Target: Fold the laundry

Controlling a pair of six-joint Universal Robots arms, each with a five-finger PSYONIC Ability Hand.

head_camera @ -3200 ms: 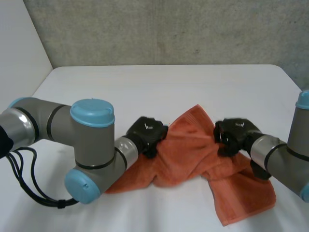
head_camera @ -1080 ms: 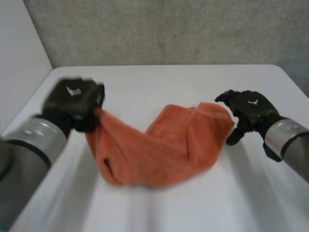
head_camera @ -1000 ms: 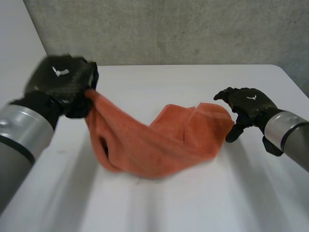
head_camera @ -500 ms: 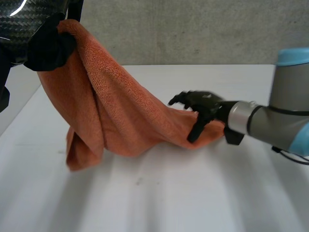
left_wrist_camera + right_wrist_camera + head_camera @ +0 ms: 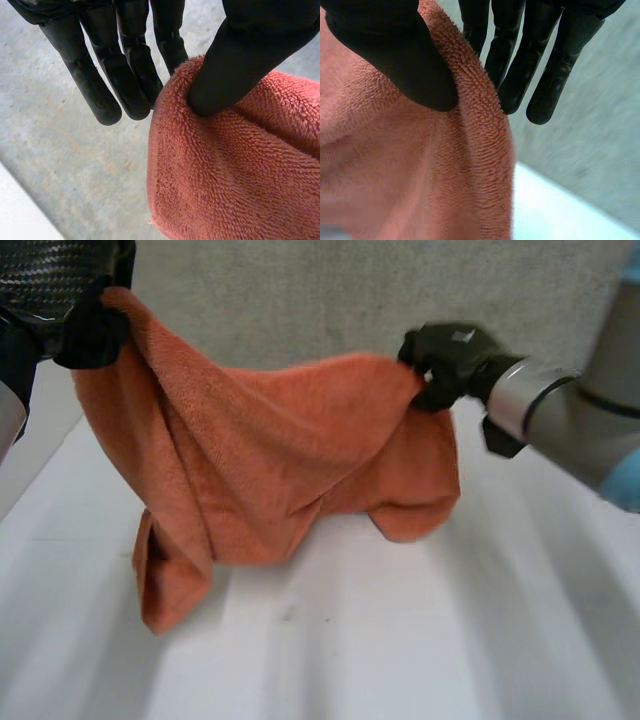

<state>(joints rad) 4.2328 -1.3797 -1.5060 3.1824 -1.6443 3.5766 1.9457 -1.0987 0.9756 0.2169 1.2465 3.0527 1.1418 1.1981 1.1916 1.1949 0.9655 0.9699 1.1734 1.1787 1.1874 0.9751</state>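
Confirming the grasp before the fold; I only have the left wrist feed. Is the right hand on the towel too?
Observer: Yes. In the right wrist view the right hand pinches the towel edge between thumb and fingers.
Operator: Towel clear of the table?
Observer: Yes. In the head view its lower end hangs above the table.
Operator: Spread flat between the hands?
Observer: No. Below the left hand it hangs bunched in folds.
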